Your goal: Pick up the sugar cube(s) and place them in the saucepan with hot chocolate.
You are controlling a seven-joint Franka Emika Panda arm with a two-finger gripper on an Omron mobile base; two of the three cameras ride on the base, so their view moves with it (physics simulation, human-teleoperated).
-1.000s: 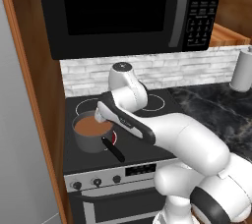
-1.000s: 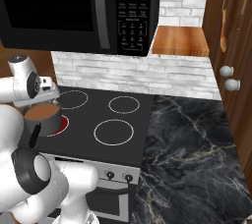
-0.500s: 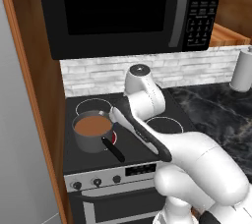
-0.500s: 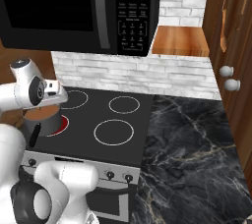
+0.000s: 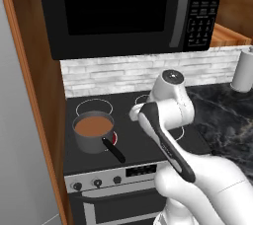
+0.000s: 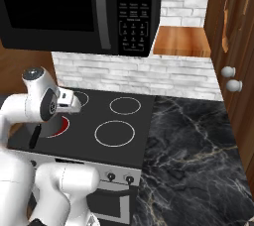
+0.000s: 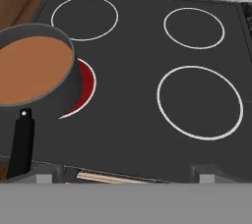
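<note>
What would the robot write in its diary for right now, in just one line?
claw: open, holding nothing | saucepan: on glowing red burner, front left of stove, brown drink inside, handle toward stove front | sugar cube: not spotted

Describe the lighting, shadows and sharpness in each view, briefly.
Left base view: flat, even rendered light, the saucepan crisp, the microwave door dull with no glare. Right base view: equally sharp, the marble counter showing no highlights. Hand view: soft and slightly blurred, the red burner glowing beside the pan, hardly any shadows.

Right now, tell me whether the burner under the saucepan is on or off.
On. The burner glows red beneath the saucepan; the other three rings stay white outlines.
</note>
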